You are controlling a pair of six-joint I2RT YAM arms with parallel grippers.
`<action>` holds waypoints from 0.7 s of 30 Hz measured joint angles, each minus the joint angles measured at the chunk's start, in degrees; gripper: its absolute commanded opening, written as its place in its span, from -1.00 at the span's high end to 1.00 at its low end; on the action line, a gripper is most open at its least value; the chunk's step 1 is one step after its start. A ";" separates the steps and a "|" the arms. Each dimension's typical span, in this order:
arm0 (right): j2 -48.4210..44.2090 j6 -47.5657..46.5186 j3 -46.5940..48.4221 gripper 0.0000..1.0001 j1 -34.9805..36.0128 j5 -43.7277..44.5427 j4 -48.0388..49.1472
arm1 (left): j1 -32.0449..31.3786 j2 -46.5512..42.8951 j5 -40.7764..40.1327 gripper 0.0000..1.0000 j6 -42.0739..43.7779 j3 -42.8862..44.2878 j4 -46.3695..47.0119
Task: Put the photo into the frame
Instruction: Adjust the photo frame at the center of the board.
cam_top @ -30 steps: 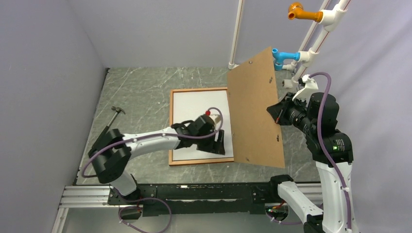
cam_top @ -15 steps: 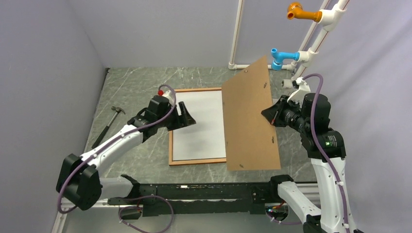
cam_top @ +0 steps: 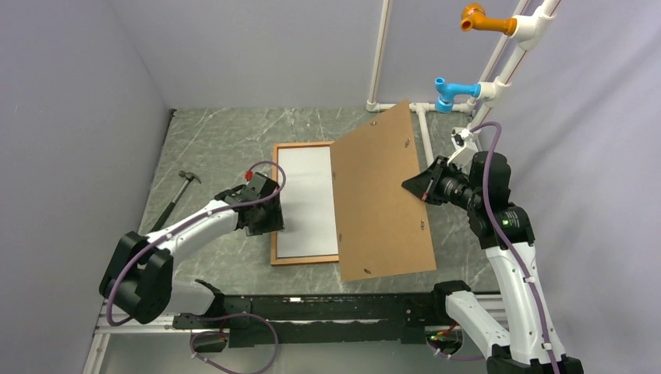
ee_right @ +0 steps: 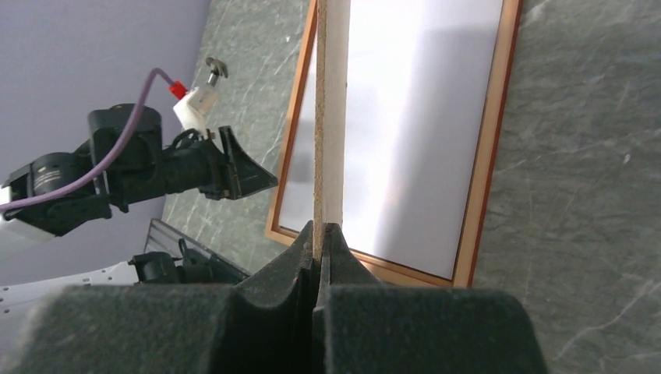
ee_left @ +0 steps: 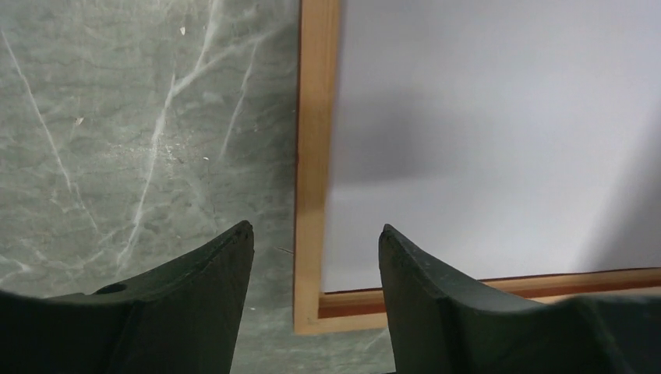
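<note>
Table (cam_top: 218, 140): a grey marbled top on which the frame lies flat.
Backing board (cam_top: 378, 202): a plain brown sheet, held tilted above the right part of the frame and covering it from the top view. It is judged stiff and light, though apt to swing when pinched at one edge only.
Frame (cam_top: 304, 260): thin reddish-brown moulding, lying flat near the middle of the table. It is judged rigid and light, and is best taken across one moulding rail.
Photo (cam_top: 308, 195): seen white side up inside the frame, its left and near edges close against the moulding. It is judged thin, light, bendable and easily creased. Little edge is offered for pinching, so flat pressure or a lifted corner is suggested.
Right gripper (ee_right: 318, 234): closed tightly on the edge of the backing board, which is carried by that edge alone.
Left gripper (ee_left: 316, 234): jaws parted and empty, set above the frame's left rail close to its near corner. Whether anything is touched cannot be told.
Hammer (cam_top: 175, 195): lying on the table well to the left of the frame.
</note>
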 measured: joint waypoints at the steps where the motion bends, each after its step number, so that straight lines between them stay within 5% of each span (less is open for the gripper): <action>1: 0.00 0.46 -0.81 1.00 0.00 -0.35 0.66 | 0.00 0.87 0.00 -0.15 0.13 -0.26 0.09; 13: 0.00 2.60 -2.38 1.00 0.00 -2.01 3.23 | -0.04 5.86 2.60 0.33 2.49 -4.50 6.51; 21: 0.00 2.71 -2.45 1.00 0.00 -2.03 3.76 | -1.14 6.56 3.56 1.00 3.32 -4.02 8.52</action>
